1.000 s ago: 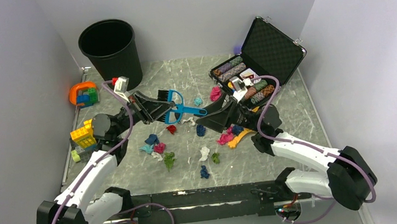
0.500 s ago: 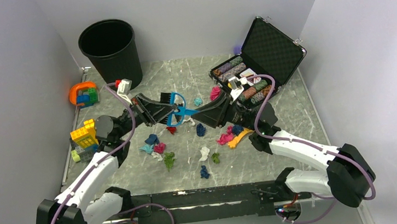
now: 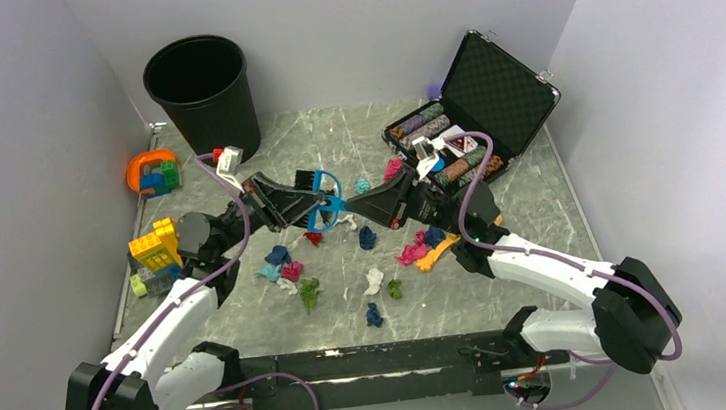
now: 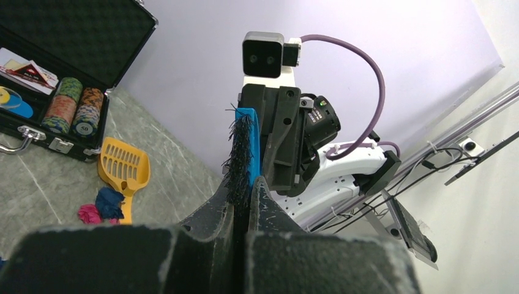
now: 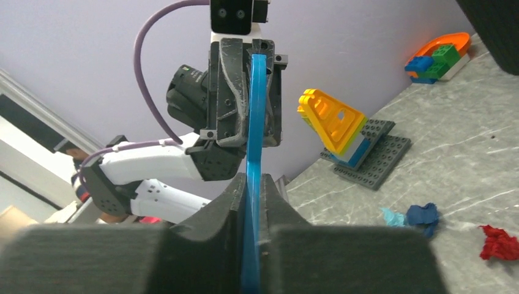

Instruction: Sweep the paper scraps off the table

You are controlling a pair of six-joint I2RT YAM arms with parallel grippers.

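Observation:
A blue hand brush [image 3: 322,200] with black bristles hangs above the table [image 3: 540,210] between both arms. My left gripper [image 3: 298,202] is shut on its bristle head [image 4: 243,153]. My right gripper [image 3: 353,207] is shut on the blue handle [image 5: 255,122], and the pads press it from both sides. Paper scraps lie on the marble below and in front: blue and pink ones [image 3: 284,265], a dark blue one [image 3: 367,237], a white one [image 3: 373,280], a pink one [image 3: 411,253]. The right wrist view shows a red scrap [image 5: 499,242] and a blue one [image 5: 423,215].
A yellow slotted scoop lies by the right arm. A black bin [image 3: 200,90] stands at the back left, and an open case of poker chips [image 3: 470,104] at the back right. Toy bricks [image 3: 152,250] and an orange piece [image 3: 150,172] line the left edge.
My right gripper has moved left to the brush handle and closed on it. The left gripper has kept its hold on the brush head, shifting only slightly.

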